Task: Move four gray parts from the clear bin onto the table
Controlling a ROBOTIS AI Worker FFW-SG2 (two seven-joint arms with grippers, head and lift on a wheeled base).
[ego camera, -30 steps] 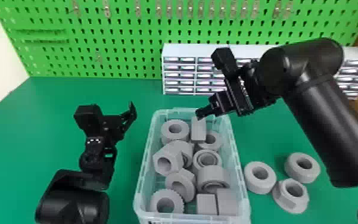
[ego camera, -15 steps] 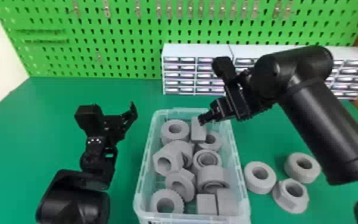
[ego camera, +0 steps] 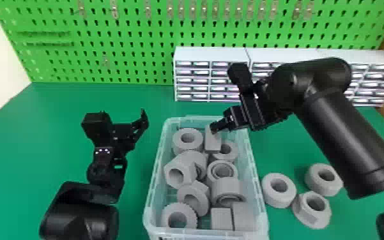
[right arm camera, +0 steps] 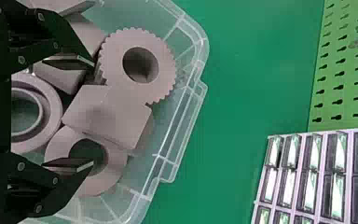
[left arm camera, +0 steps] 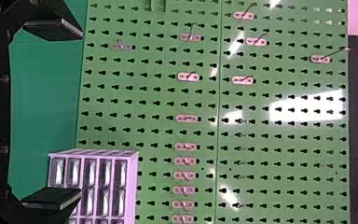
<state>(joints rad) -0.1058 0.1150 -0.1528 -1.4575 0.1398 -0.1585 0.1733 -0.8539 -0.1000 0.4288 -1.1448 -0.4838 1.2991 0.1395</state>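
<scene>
My right gripper (ego camera: 215,127) is over the far end of the clear bin (ego camera: 151,188), close to an upright gray block (ego camera: 213,143). In the right wrist view my right gripper (right arm camera: 93,114) stands open, and the gray block (right arm camera: 107,114) lies ahead between the lines of its two fingers. A toothed gray ring (right arm camera: 168,70) and another gray ring (right arm camera: 114,175) flank the block. Several more gray parts fill the bin. Left of the bin, my left gripper (ego camera: 140,124) is parked above the table; in the left wrist view this gripper (left arm camera: 70,114) is open and holds nothing.
Three gray parts, a ring (ego camera: 279,191), a flanged nut (ego camera: 312,213) and another ring (ego camera: 323,183), rest on the green table (ego camera: 57,105) right of the bin. Behind stand white drawer cabinets (ego camera: 210,54) against a green pegboard (ego camera: 120,38).
The right gripper first shifted right, then came lower toward the gray block at the bin's far end. The left arm has kept still.
</scene>
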